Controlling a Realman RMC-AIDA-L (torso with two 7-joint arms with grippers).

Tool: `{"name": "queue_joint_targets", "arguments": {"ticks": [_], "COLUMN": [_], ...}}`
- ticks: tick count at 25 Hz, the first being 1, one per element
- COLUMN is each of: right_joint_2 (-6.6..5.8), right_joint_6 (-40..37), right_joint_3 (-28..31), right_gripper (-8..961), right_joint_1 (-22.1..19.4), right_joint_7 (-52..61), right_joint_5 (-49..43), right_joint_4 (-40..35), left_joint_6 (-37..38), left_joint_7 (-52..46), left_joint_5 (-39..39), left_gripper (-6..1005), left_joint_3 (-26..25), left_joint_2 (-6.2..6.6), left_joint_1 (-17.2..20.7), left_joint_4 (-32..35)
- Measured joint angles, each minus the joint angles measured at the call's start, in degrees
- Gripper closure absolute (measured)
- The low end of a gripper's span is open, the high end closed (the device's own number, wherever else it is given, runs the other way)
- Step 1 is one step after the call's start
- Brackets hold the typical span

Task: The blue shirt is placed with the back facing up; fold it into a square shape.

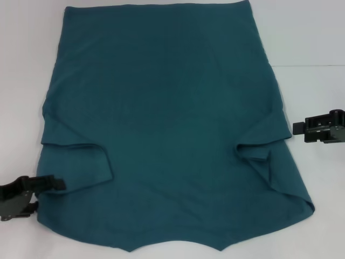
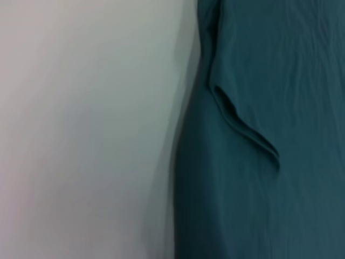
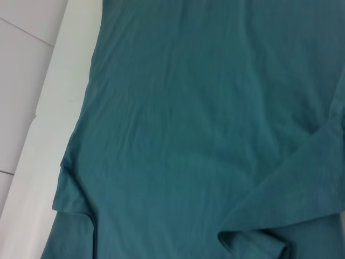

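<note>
Left black gripper point(image 1: 54, 183) sat low at the near-left corner of the surface, fingertips touching or just over the shirt's left edge by the folded sleeve. Its fingers were apart. Right black gripper point(image 1: 297, 127) hovered at the right edge of the surface, about mid-depth, just beside the shirt's right side and apart from the fabric. Finger gap not readable there.

Surface was a plain white tabletop point(image 1: 312, 38), matte, with a faint seam line running across the far-right area. The right wrist view showed the table's white edge and pale tiled floor point(image 3: 21, 59) beyond it. Nothing more of the room visible.

No brand, label or lettering readable anywhere; the upward face of the shirt was blank.

The large dark teal-blue short-sleeved cotton T-shirt point(image 1: 172, 118) lay flat, covering most of the table from the far edge to the near edge, roughly centred. Straight hem at the far edge, the near end lying just inside the bottom of the head view with a shallow notch in its outline. Both sleeves were folded inward onto the body: left sleeve fold point(image 1: 81, 156) and right sleeve fold point(image 1: 259, 154) both in the near half. Fabric mostly smooth, light creases only.
</note>
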Motion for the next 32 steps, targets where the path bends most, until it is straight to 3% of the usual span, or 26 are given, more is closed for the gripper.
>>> {"name": "queue_joint_targets", "arguments": {"ticks": [9, 17, 22, 28, 32], "right_joint_2": [-0.10, -0.56, -1.10, -2.77, -3.05], "right_joint_6": [-0.32, -0.89, -2.80, -7.40, -9.44], "right_joint_3": [0.31, 0.18, -0.13, -0.62, -0.34], "right_gripper": [406, 408, 409, 410, 411], "right_joint_1": [-0.05, -0.54, -1.05, -3.24, -4.96], "right_joint_7": [-0.31, -0.38, -1.27, -1.48, -1.23], "right_joint_5": [0.00, -0.08, -0.42, -2.34, -6.05], "right_joint_4": [0.01, -0.04, -0.04, -1.36, -3.03], "left_joint_6": [0.18, 0.36, 0.93, 1.99, 1.83], "left_joint_7": [-0.01, 0.37, 1.14, 2.13, 2.23], "left_joint_5": [0.30, 0.30, -0.12, -0.43, -0.46], "left_gripper": [196, 613, 732, 874, 945], "left_joint_3": [0.70, 0.72, 0.67, 0.35, 0.28], "left_joint_2": [0.27, 0.33, 0.38, 0.60, 0.68], "left_joint_1": [-0.68, -0.77, -0.94, -1.63, -2.10], "left_joint_4": [-0.05, -0.16, -0.10, 0.07, 0.07]}}
